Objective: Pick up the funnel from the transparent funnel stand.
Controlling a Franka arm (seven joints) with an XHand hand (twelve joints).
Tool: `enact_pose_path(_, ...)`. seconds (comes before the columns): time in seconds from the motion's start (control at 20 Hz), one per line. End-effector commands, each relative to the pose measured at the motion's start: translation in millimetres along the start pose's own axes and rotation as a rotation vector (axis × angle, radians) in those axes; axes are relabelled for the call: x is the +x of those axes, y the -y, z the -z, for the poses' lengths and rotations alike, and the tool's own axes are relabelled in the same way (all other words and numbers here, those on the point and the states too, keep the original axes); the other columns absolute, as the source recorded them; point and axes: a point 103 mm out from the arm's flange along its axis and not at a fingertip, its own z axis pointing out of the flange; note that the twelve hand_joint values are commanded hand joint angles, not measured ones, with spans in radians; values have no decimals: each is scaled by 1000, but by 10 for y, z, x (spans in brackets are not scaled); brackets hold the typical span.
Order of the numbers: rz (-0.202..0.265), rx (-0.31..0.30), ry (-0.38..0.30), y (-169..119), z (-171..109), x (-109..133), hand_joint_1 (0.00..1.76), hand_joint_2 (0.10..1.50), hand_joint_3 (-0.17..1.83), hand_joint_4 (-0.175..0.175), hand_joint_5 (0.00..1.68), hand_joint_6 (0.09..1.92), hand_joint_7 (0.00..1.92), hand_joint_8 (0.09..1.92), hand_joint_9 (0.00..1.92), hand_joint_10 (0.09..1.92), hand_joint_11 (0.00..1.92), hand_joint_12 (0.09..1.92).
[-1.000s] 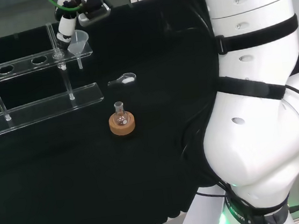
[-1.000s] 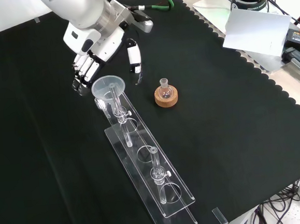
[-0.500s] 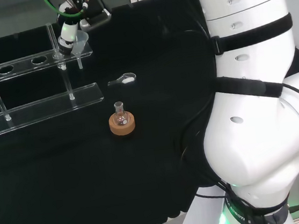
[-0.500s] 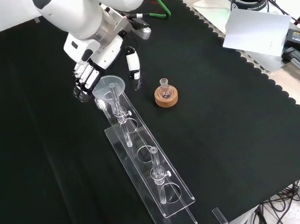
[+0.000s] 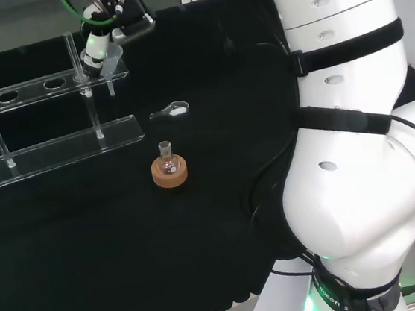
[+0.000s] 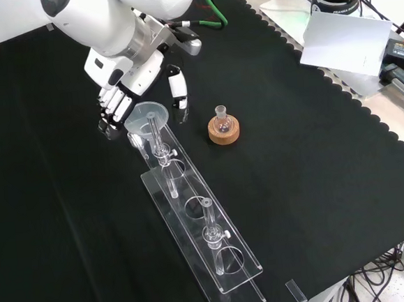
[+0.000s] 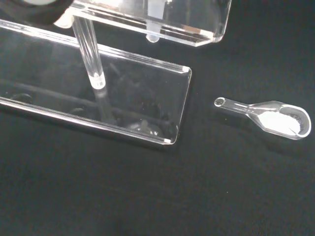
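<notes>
Funnel (image 6: 148, 116) seated in the end hole of the clear stand (image 6: 218, 262), at the stand's upper end in the front view. Hand (image 6: 123, 84) at the funnel: fingers (image 6: 113, 105) to the funnel's left, thumb (image 6: 177, 87) to its right, spread around the rim; whether they touch it cannot be told. Flask (image 6: 221, 120) upright on a cork ring (image 6: 223, 131), to the right of the stand. Clear spoon (image 7: 268, 116) holding white powder lies on the cloth (image 6: 314, 149) just beside the stand's base.
</notes>
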Motion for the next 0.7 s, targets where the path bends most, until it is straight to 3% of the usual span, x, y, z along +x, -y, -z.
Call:
enact_pose_path(0.05,-6,4,4,-30,-29,-9,698,683,313,-46,111,87,0,296,74,816,194,1402)
enact_pose_path(0.7,-10,9,11,-128,-150,-120,711,672,387,-49,208,87,2,560,218,743,194,1392)
